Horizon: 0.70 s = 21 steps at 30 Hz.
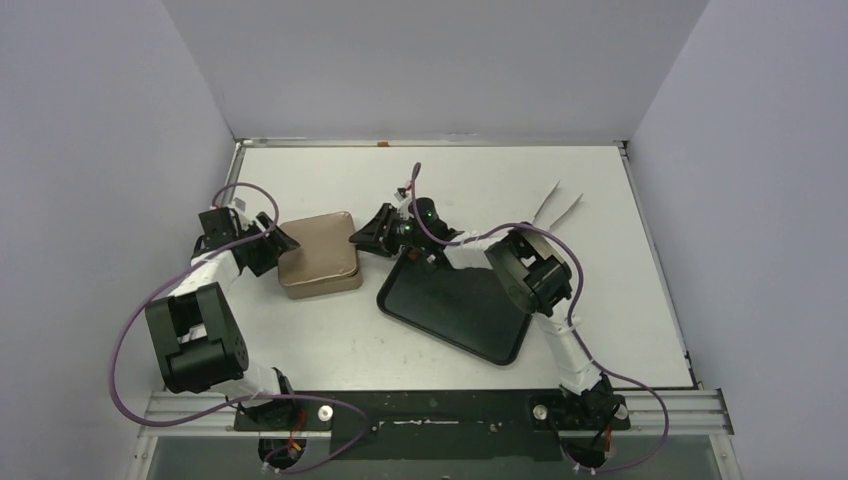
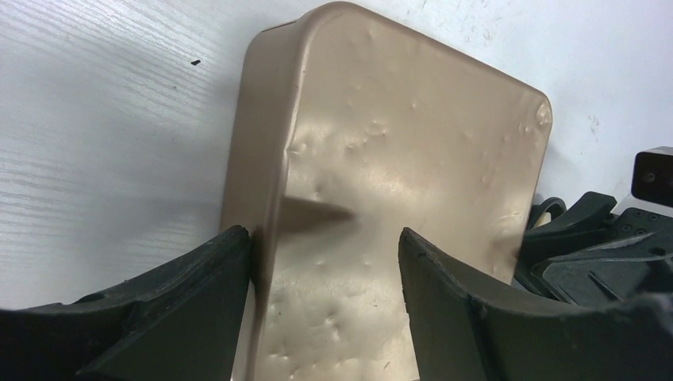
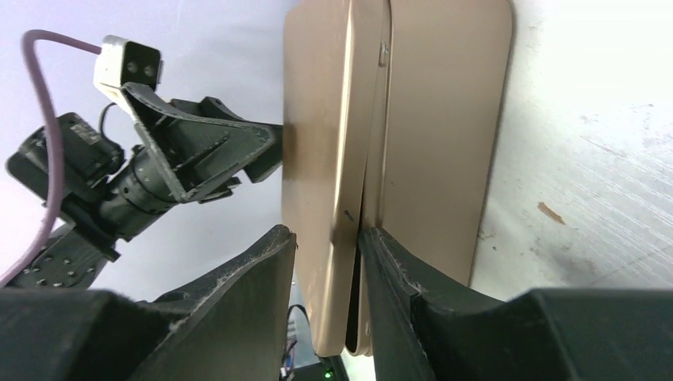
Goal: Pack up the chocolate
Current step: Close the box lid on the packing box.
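Note:
No chocolate shows in any view. The square gold-brown tin [image 1: 318, 255] lies left of the table's middle. My left gripper [image 1: 278, 243] is at its left edge. In the left wrist view that gripper [image 2: 325, 238] is open: one finger is against the tin's [image 2: 397, 135] side wall and the other is over the dented top. My right gripper [image 1: 362, 240] is at the tin's right edge. In the right wrist view that gripper [image 3: 327, 238] is shut on the lid [image 3: 321, 119], with one finger in the seam above the tin's base [image 3: 444, 119]. The lid stands slightly ajar there.
A black tray [image 1: 455, 310] lies right of the tin, under the right arm. A pair of pale tweezers [image 1: 558, 208] lies at the back right. Grey walls close in the white table on three sides.

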Available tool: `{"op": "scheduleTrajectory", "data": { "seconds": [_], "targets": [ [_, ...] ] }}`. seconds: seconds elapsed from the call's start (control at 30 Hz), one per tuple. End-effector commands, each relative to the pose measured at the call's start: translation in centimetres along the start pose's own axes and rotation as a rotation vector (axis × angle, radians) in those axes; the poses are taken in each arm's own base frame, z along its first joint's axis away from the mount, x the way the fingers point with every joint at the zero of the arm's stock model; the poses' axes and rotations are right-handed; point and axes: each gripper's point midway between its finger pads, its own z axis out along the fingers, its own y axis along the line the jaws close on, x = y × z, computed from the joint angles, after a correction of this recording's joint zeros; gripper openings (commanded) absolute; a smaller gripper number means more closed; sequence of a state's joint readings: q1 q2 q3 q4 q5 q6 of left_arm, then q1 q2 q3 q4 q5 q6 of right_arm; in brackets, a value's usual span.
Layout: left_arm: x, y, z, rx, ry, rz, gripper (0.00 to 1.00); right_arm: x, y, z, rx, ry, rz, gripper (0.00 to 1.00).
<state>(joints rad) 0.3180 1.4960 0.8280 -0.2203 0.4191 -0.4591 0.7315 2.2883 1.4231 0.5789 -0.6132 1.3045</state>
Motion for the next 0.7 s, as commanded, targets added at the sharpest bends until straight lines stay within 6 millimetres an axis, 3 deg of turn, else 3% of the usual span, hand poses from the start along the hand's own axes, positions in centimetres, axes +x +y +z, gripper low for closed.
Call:
{"op": "scheduleTrajectory", "data": {
  "seconds": [0.0,0.2,0.5,0.67],
  "targets": [
    [0.1,-3.3,-0.7,0.139,0.012,0.026,0.64,1.0,6.9,-0.5,-0.240,0.042,-0.071,0.37],
    [0.5,-3.2,-0.4,0.142,0.016,0.026,0.64,1.1,8.3,-1.1,-0.334,0.062,-0.054,0.37],
    [0.1,-4.8,-1.1,0.209,0.003,0.025,0.66,1.8,3.5,0.6,-0.121,0.096,-0.066,0.41],
    [-0.2,-4.7,-1.3,0.189,-0.009,0.037,0.66,1.8,2.6,1.0,-0.092,0.101,-0.071,0.40]
  ]
}}
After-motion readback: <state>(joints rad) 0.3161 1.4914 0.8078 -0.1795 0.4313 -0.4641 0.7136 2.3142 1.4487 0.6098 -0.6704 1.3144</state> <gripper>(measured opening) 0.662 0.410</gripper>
